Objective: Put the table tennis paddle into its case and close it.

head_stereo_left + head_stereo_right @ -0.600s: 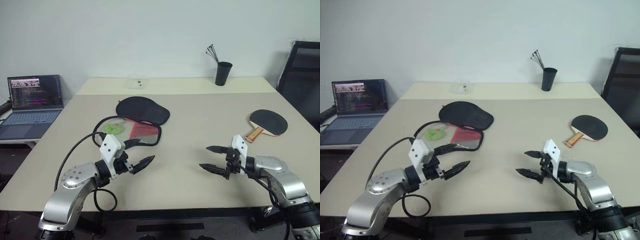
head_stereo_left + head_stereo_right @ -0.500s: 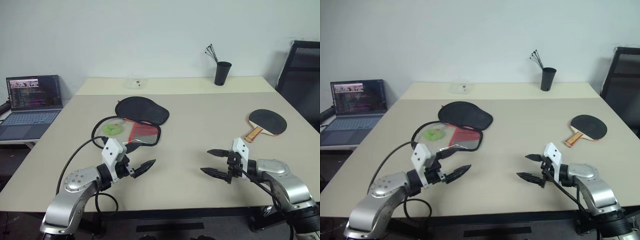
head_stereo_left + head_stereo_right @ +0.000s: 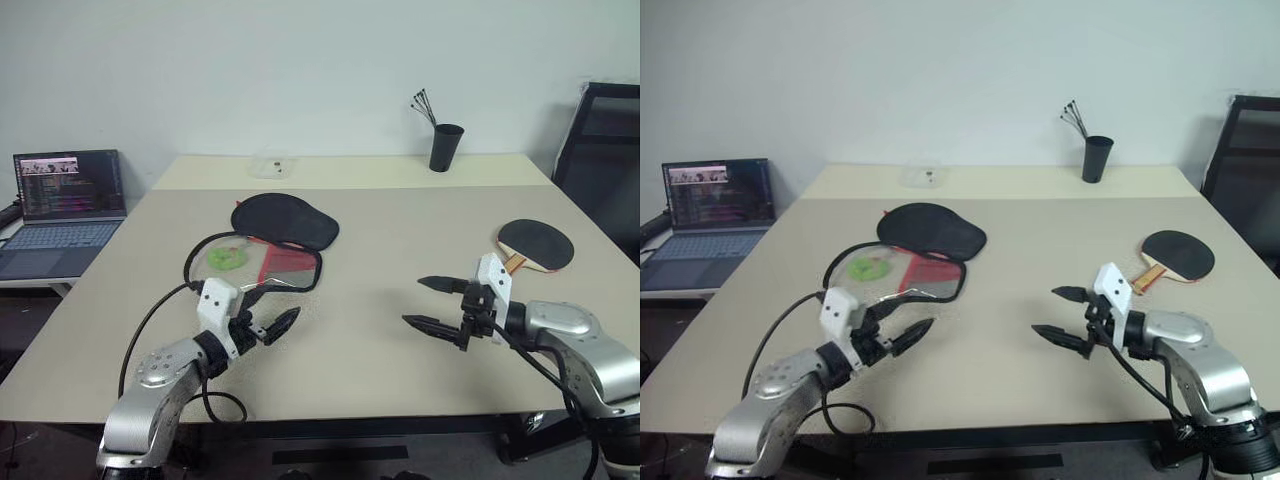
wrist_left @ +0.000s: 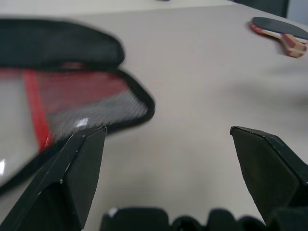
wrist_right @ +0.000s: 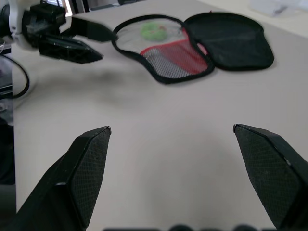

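The table tennis paddle [image 3: 537, 243] lies flat at the table's right side, black rubber up, with its wooden handle toward the table's front. The case [image 3: 262, 262] lies unzipped at the left-centre. Its black half [image 3: 285, 220] is folded open behind, and the near half shows a mesh pocket, a red panel and a green tag. My left gripper [image 3: 280, 305] hovers open just in front of the case's near edge, holding nothing. My right gripper [image 3: 413, 302] is open and empty over bare table, pointing left. The paddle is behind it and to its right.
A laptop [image 3: 65, 205] sits open on a side desk at the far left. A black cup [image 3: 446, 147] with sticks and a small clear box [image 3: 272, 166] stand at the table's back. A black chair [image 3: 605, 150] is at the right.
My right gripper has risen slightly. My left gripper has pulled back a little to the left. Both stay open, and the case and paddle have not moved.
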You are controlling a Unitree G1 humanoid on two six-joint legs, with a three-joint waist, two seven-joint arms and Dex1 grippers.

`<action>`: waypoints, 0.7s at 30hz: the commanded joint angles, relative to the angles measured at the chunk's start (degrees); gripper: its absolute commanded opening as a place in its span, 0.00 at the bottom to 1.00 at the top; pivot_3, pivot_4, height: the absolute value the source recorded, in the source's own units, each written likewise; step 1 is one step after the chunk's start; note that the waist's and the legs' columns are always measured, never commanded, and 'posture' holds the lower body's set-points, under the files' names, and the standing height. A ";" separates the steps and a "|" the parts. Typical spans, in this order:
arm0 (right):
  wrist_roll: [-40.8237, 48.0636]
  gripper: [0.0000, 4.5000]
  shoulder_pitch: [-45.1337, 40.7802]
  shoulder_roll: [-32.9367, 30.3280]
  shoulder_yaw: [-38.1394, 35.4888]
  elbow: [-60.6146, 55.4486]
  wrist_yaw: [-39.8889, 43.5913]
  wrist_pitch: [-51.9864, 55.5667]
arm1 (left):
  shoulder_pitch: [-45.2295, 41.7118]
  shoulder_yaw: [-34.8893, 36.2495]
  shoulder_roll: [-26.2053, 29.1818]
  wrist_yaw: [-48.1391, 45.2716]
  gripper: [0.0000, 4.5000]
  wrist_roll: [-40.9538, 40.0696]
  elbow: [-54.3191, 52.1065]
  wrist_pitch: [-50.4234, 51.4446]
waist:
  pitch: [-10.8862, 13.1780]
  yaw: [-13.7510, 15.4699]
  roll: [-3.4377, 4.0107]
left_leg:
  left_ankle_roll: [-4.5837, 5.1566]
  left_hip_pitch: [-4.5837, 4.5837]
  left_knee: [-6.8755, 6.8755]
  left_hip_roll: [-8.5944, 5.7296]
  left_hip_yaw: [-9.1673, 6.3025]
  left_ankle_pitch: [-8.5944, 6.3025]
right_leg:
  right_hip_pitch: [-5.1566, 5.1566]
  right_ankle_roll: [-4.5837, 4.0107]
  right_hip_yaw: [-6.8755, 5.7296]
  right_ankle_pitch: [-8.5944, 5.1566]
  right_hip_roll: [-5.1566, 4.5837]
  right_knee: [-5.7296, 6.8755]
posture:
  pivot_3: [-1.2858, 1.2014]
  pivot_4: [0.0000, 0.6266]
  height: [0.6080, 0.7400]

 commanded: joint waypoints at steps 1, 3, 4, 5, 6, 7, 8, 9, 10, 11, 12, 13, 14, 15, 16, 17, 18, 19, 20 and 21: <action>1.74 0.99 -3.01 1.53 -0.20 -1.09 -0.49 -0.36 | 0.87 2.81 -0.29 3.30 1.00 -2.25 -3.21 4.07 | 0.00 0.01 -0.01 | 0.00 0.02 0.01 0.00 0.00 0.00 | 0.00 0.00 0.01 0.00 0.01 0.02 | 0.52 0.24 1.00; 1.97 0.99 -4.06 2.41 0.70 -2.13 -0.93 0.66 | 0.41 4.76 -0.57 4.30 1.00 -4.25 -2.50 6.23 | -0.01 0.01 -0.06 | 0.00 0.02 0.02 -0.01 -0.02 0.00 | 0.01 -0.01 0.00 0.00 0.00 0.02 | 0.52 0.24 1.00; 2.16 0.99 -4.23 2.30 0.57 -2.05 -0.44 0.50 | -0.41 4.39 -1.37 5.54 1.00 -4.37 -1.94 7.21 | -0.02 0.01 -0.08 | 0.00 0.02 0.02 -0.01 -0.02 0.00 | 0.03 -0.01 0.00 0.00 0.00 0.02 | 0.52 0.24 1.00; 2.27 0.99 -4.33 2.28 0.41 -1.95 -0.24 0.33 | -1.42 3.84 -2.04 6.66 1.00 -4.06 -1.22 7.90 | -0.03 0.17 -0.08 | 0.00 0.02 0.02 -0.01 -0.03 0.00 | 0.03 -0.01 0.00 0.00 0.00 0.01 | 0.52 0.24 1.00; 2.39 0.99 -4.39 2.36 0.33 -2.03 -0.37 0.24 | -2.38 3.44 -2.43 7.37 1.00 -3.65 -0.61 8.29 | -0.03 0.48 -0.10 | 0.00 0.02 0.02 -0.03 -0.04 0.00 | 0.04 -0.01 -0.01 0.00 -0.01 -0.01 | 0.52 0.24 1.00; 2.56 0.99 -4.41 2.40 0.25 -2.13 -0.45 0.23 | -3.49 3.44 -2.93 8.07 1.00 -3.55 -0.02 8.68 | -0.03 0.67 -0.13 | 0.00 0.01 0.02 -0.05 -0.03 0.00 | 0.06 -0.01 -0.01 0.00 -0.01 -0.02 | 0.52 0.24 1.00; 2.64 0.99 -4.41 2.52 0.27 -2.17 -0.61 0.17 | -4.75 3.71 -3.31 8.73 1.00 -3.32 0.90 8.74 | -0.03 0.80 -0.17 | 0.00 0.01 0.02 -0.05 -0.02 0.00 | 0.06 0.00 -0.01 0.00 -0.01 -0.03 | 0.52 0.24 1.00; 2.66 0.99 -4.42 2.62 0.34 -2.08 -0.73 0.01 | -5.92 3.70 -3.50 9.18 1.00 -2.78 1.88 8.49 | -0.03 0.83 -0.19 | 0.00 0.01 0.02 -0.05 -0.01 0.00 | 0.07 0.00 0.00 0.00 -0.01 -0.03 | 0.52 0.24 1.00; 2.64 0.99 -4.49 2.80 0.58 -2.14 -1.01 -0.01 | -6.63 3.82 -3.43 9.30 1.00 -2.45 2.67 8.28 | -0.03 0.84 -0.19 | 0.00 0.01 0.02 -0.05 -0.01 0.00 | 0.07 0.00 0.00 0.00 -0.01 -0.03 | 0.52 0.24 1.00; 2.49 0.99 -4.54 2.96 0.80 -1.95 -1.16 -0.28 | -7.64 3.69 -3.40 9.55 1.00 -1.83 3.58 7.77 | -0.04 0.84 -0.20 | 0.00 0.01 0.02 -0.05 -0.01 0.00 | 0.07 0.00 0.00 0.00 -0.01 -0.03 | 0.52 0.24 1.00; 2.35 0.99 -4.54 3.16 1.06 -1.89 -1.36 -0.48 | -8.44 3.73 -3.30 9.66 1.00 -1.48 4.29 7.34 | -0.04 0.84 -0.20 | 0.00 0.02 0.02 -0.04 0.00 0.00 | 0.07 0.00 0.00 0.01 0.00 -0.02 | 0.52 0.24 1.00; 2.23 0.99 -4.52 3.32 1.19 -1.77 -1.50 -0.71 | -9.18 3.56 -3.04 9.51 1.00 -1.08 4.84 6.88 | -0.04 0.83 -0.20 | 0.00 0.02 0.01 -0.04 0.00 0.00 | 0.07 0.00 0.00 0.01 0.00 -0.02 | 0.52 0.24 1.00; 2.07 0.99 -4.49 3.53 1.34 -1.70 -1.68 -0.92 | -9.80 3.43 -2.74 9.30 1.00 -0.69 5.46 6.48 | -0.04 0.79 -0.20 | 0.00 0.02 0.01 -0.04 0.00 0.00 | 0.07 -0.01 0.01 0.01 0.00 -0.02 | 0.52 0.24 1.00; 1.86 0.99 -4.39 3.69 1.39 -1.50 -1.84 -1.28 | -10.42 3.36 -2.54 9.06 1.00 -0.43 6.08 6.27 | -0.04 0.76 -0.20 | 0.00 0.02 0.01 -0.03 0.01 0.00 | 0.06 -0.01 0.01 0.01 0.02 -0.02 | 0.52 0.24 1.00; 1.64 0.99 -4.30 3.85 1.45 -1.33 -2.03 -1.61 | -10.98 3.23 -2.30 8.76 1.00 -0.01 6.76 5.88 | -0.04 0.76 -0.20 | 0.00 0.02 0.01 -0.03 0.01 0.00 | 0.06 -0.01 0.02 0.01 0.02 -0.02 | 0.52 0.24 1.00; 1.49 0.99 -4.20 3.96 1.50 -1.21 -2.14 -1.87 | -11.56 3.07 -2.17 8.63 1.00 0.48 7.50 5.41 | -0.04 0.76 -0.20 | 0.00 0.02 0.01 -0.02 0.02 0.00 | 0.06 -0.01 0.01 0.01 0.03 -0.01 | 0.52 0.24 1.00; 1.38 0.99 -4.09 4.04 1.49 -1.11 -2.21 -2.14 | -12.15 2.92 -2.15 8.56 1.00 0.81 8.21 5.11 | -0.04 0.76 -0.20 | 0.00 0.02 0.01 -0.02 0.02 0.00 | 0.06 -0.01 0.00 0.01 0.03 -0.01 | 0.52 0.24 1.00; 1.29 0.99 -4.00 4.11 1.46 -1.05 -2.34 -2.35 | -12.70 2.58 -2.08 8.25 1.00 1.12 8.82 4.90 | -0.04 0.78 -0.20 | 0.00 0.02 0.01 -0.02 0.03 0.00 | 0.06 -0.01 0.01 0.01 0.04 -0.01 | 0.52 0.24 1.00; 1.27 0.99 -3.89 4.17 1.40 -0.99 -2.45 -2.57 | -13.33 1.78 -1.84 7.94 1.00 2.07 9.55 4.20 | -0.04 0.79 -0.21 | 0.00 0.02 0.01 -0.03 0.03 0.00 | 0.06 -0.01 0.01 0.01 0.04 -0.01 | 0.52 0.24 1.00; 1.23 0.99 -3.76 4.21 1.32 -0.92 -2.60 -2.82 | -14.05 0.71 -1.60 7.42 1.00 3.14 10.39 3.27 | -0.04 0.81 -0.21 | 0.00 0.02 0.01 -0.03 0.04 0.00 | 0.06 -0.01 0.00 0.01 0.04 -0.01 | 0.52 0.24 1.00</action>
